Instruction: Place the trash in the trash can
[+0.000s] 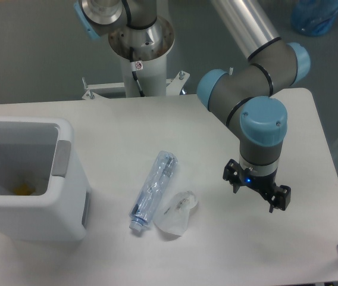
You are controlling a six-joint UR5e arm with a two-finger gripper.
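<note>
Gripper (pixel 256 192) hangs over bare table (pixel 228 250) to the right of the trash, holding nothing and touching nothing; its fingers point down and look spread apart, so I judge it open. Nearest to it, on its left in the picture, lies the cup (pixel 177 213), crumpled on its side. Just beyond, touching or nearly touching the cup, lies the bottle (pixel 153 189), long axis running diagonally, cap end toward the camera. Farther left stands the bin (pixel 62 196), well apart from both.
</note>
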